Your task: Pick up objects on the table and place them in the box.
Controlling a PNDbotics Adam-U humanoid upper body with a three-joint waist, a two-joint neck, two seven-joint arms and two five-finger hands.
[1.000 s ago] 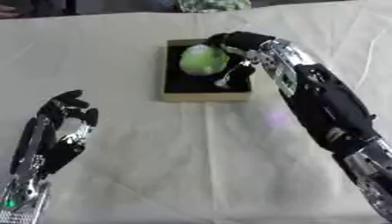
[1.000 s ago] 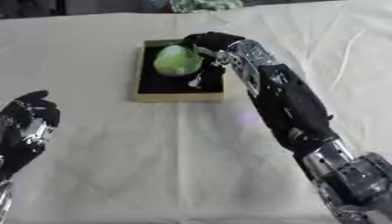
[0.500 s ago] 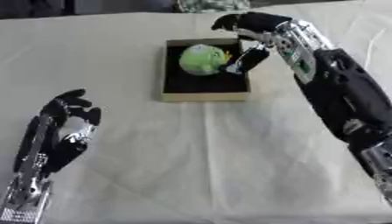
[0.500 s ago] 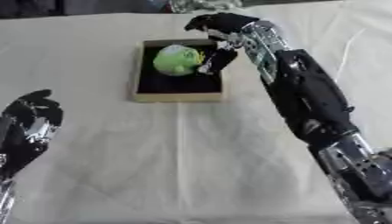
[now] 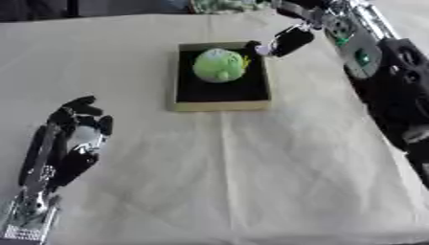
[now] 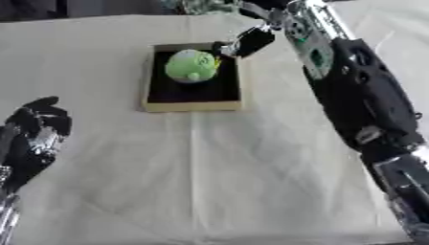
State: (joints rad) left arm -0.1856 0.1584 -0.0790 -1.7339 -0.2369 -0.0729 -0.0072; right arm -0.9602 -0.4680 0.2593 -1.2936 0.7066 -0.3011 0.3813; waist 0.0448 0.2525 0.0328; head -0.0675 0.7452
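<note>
A green plush toy (image 5: 220, 64) lies inside the shallow box (image 5: 221, 101), which has a black floor and tan walls and stands at the table's far middle. My right hand (image 5: 289, 36) hangs above the box's far right corner, raised off the toy, fingers relaxed and holding nothing. Its arm runs down the right side of both views. My left hand (image 5: 73, 135) rests open on the cloth at the lower left, fingers pointing up, far from the box.
A white cloth (image 5: 251, 172) covers the table. Something greenish (image 5: 222, 5) lies at the far edge beyond the box. The right arm (image 6: 360, 105) takes up the right side of the table.
My right hand has let go of the green toy and lifted up and back from the box; the toy stays in the box. The left hand has not moved.
</note>
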